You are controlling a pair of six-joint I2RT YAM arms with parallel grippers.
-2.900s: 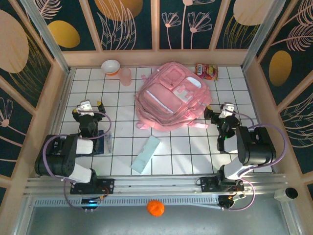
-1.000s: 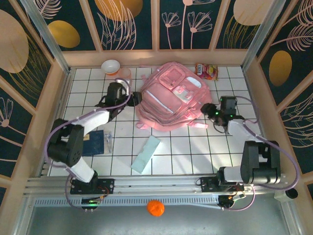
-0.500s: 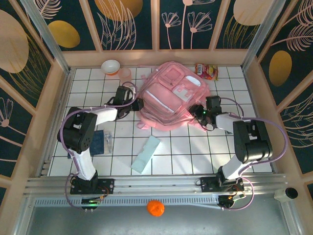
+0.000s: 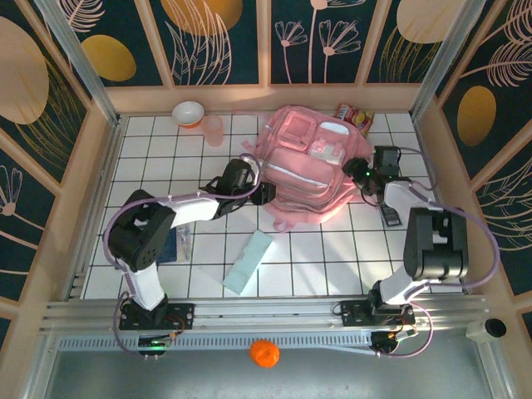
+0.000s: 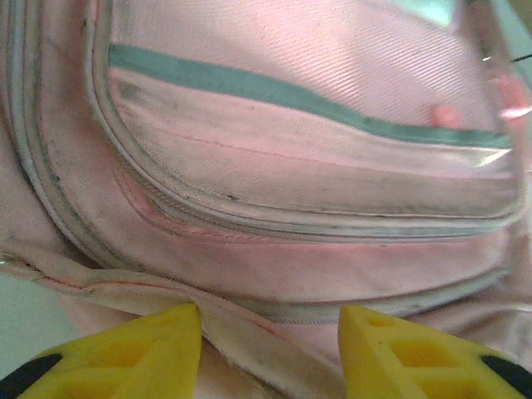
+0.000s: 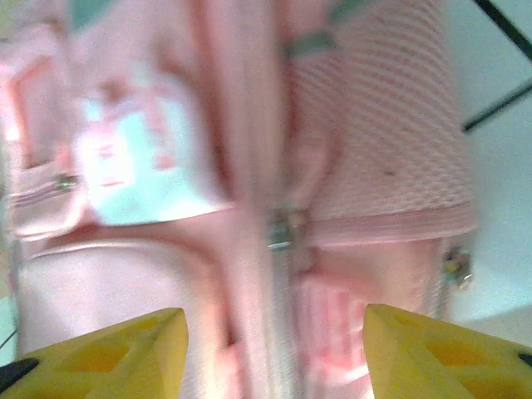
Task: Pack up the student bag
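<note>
The student bag [image 4: 306, 170], big, soft and pink with zippered front pockets, lies at the back middle of the tiled table. My left gripper [image 4: 259, 193] presses against its lower left edge. In the left wrist view my left gripper [image 5: 270, 332] stands open, and a fold of the student bag [image 5: 316, 183] runs between the yellow fingers [image 5: 158, 353]. My right gripper [image 4: 362, 172] is at the bag's right side. In the right wrist view my right gripper [image 6: 274, 332] is open over a zipper seam of the student bag [image 6: 283, 233], and that view is blurred.
A white bowl [image 4: 189, 112] and a pink cup [image 4: 214, 129] stand at the back left. A snack packet [image 4: 353, 116] lies behind the bag. A pale green flat case [image 4: 248, 261], a dark blue book [image 4: 162, 243] and a small dark object [image 4: 389, 218] lie on the tiles. An orange ball [image 4: 263, 352] sits below the rail.
The bag has slid to the right and turned, its top now nearer the back wall. My left gripper followed it rightward. My right gripper drew back to the right.
</note>
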